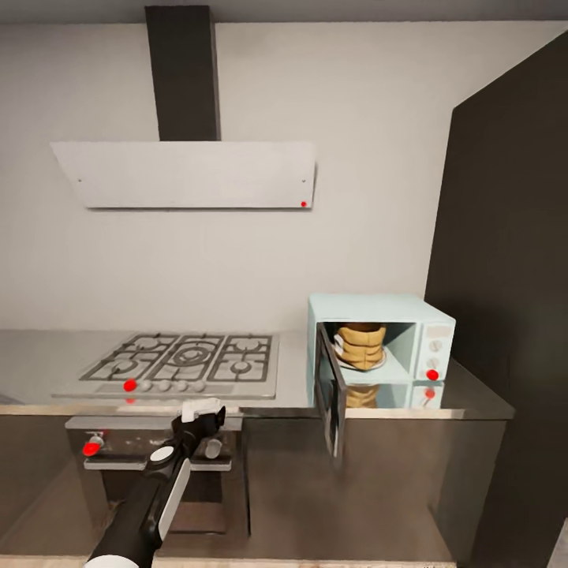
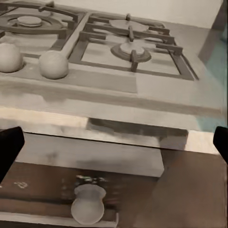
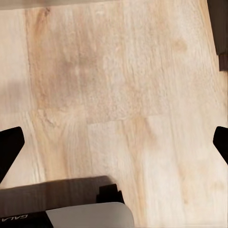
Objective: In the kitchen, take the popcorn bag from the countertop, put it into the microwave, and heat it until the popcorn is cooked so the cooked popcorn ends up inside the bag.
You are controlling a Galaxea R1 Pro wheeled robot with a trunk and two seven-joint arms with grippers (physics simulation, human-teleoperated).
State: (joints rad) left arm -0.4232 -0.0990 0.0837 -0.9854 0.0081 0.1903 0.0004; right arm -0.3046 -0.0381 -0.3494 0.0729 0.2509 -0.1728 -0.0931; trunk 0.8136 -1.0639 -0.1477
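head: popcorn bag [image 1: 361, 345] upright inside microwave [image 1: 426, 315], door [image 1: 331, 398] swung open, on surface [image 1: 473, 398] right of hob [image 1: 185, 363]; left tool [image 1: 201, 410] before the oven, spread unclear | left wrist: left tool's fingers [image 2: 9, 149] wide apart, empty, facing hob grates [image 2: 130, 45] | right wrist: right tool's fingers [image 3: 9, 147] wide apart, empty, above wood floor [image 3: 118, 95]

The countertop [image 1: 473, 398] is smooth grey metal, glossy enough to mirror the microwave [image 1: 381, 341], whose pale blue shell looks smooth and matt. The popcorn bag [image 1: 361, 345] inside is crinkled tan paper. The hob [image 2: 130, 47] has dull metal grates, and the floor [image 3: 123, 95] is pale, matt wood
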